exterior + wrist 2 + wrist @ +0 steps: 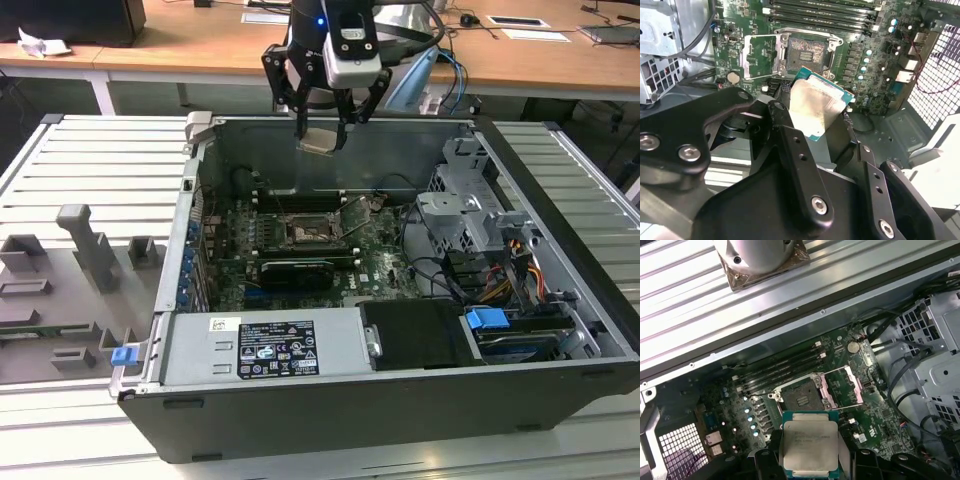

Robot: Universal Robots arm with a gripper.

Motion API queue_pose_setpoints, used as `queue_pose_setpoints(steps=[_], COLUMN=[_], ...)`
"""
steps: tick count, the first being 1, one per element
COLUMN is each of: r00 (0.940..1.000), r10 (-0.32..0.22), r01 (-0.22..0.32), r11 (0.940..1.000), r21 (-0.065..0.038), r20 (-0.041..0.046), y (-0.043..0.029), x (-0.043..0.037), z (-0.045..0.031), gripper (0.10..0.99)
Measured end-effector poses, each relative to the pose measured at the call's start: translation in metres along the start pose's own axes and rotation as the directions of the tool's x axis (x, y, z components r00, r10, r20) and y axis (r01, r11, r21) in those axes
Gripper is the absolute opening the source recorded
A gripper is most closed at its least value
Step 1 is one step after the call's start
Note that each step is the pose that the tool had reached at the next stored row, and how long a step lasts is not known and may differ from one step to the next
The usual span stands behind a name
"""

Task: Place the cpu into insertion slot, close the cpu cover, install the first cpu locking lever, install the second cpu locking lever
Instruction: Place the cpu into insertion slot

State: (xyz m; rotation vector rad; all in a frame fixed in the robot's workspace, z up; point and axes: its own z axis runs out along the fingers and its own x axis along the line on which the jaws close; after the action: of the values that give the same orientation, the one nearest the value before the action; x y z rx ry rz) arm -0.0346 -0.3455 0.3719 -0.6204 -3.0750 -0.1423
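As I watch from afar, gripper (320,133) pinching the cpu (809,445) by two edges, raised over the open computer case (300,405), insertion slot (801,397) bare on the motherboard (385,262) below, cpu cover (842,387) swung open beside it

Top of cpu (808,445) is pale silver-beige with a green border; gripper (321,136) is black. The insertion slot (801,397) is black with a dark grid-patterned centre, set in a green circuit board (885,415), and the cpu cover (827,392) is silver-grey. The computer case (400,400) is dark grey with a blue clip (487,322), on a ribbed light-grey table (90,160).
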Motion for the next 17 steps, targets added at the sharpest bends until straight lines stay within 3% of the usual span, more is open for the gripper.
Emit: queue_pose_setpoints(steps=[11, 17], r00=[0.9982, 0.994], r10=[0.06, 0.109], r01=[-0.06, -0.109], r11=[0.9982, 0.994], r21=[-0.001, -0.002], r20=[0.0053, 0.0095], y=[0.0, 0.0], x=[0.0, 0.0], z=[0.0001, 0.0003], gripper=[0.529, 0.529])
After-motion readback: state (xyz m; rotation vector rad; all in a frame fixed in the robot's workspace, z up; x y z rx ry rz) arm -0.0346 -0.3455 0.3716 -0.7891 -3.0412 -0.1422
